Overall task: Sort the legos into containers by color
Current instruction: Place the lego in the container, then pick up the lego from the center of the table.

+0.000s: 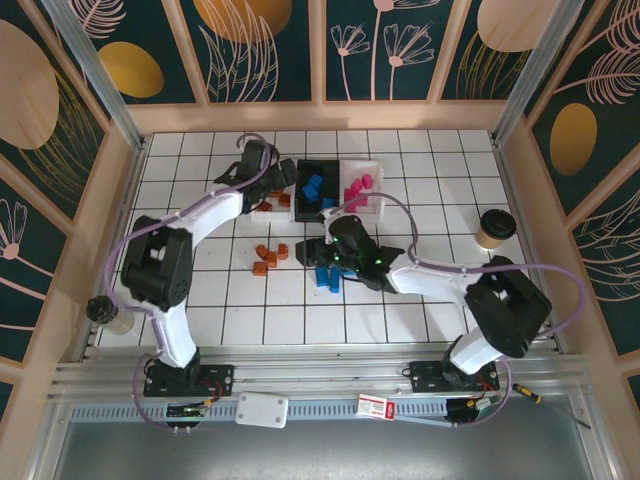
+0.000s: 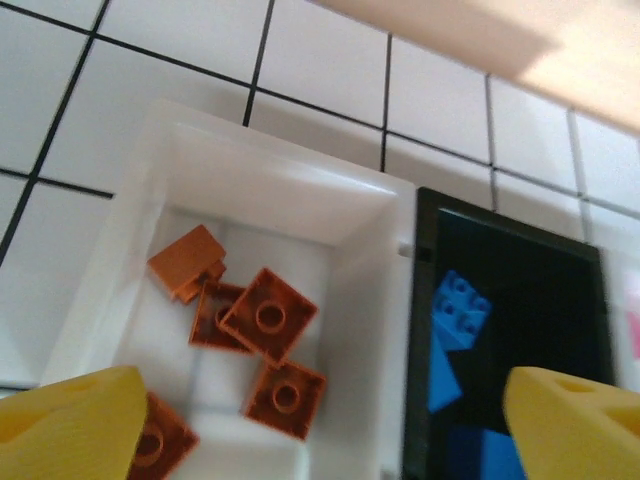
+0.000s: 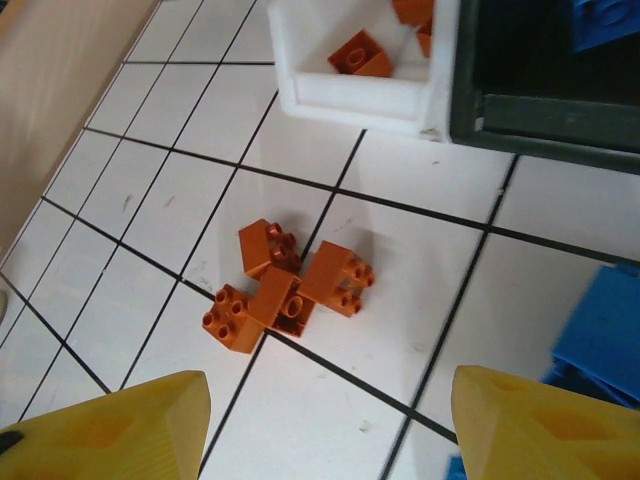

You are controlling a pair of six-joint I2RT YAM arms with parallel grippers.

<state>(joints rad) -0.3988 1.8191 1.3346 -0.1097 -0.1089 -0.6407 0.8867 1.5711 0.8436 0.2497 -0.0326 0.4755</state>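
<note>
At the near edge of the table, by the arms' bases, a flat white box (image 1: 263, 409) lies on the rail. Farther in, near the middle of the table, a few loose blue legos (image 1: 327, 277) sit under the right arm's wrist, and just to their left lies a small cluster of orange-brown legos (image 3: 285, 285), touching one another across a tile line. The right gripper (image 3: 328, 430) hangs above and near that cluster. Its yellow fingers (image 3: 110, 430) are spread wide with nothing between them. Toward the right edge a paper cup (image 1: 492, 228) stands upright, well apart from the bricks. Toward the far edge the three containers sit in a row, touching side to side. The left white bin (image 2: 280, 150) holds about six orange-brown bricks (image 2: 268, 315) lying flat or tilted on its floor. The black bin (image 2: 520, 300) in the middle holds blue bricks (image 2: 460, 305). The right white bin (image 1: 378, 170) holds pink-magenta bricks (image 1: 358, 190). The left gripper (image 2: 322, 425) hovers over the seam between the left white bin and the black bin. Its fingertips (image 2: 70, 420) are splayed far apart and it grips nothing: one tip is over the white bin and the other over the black one.
</note>
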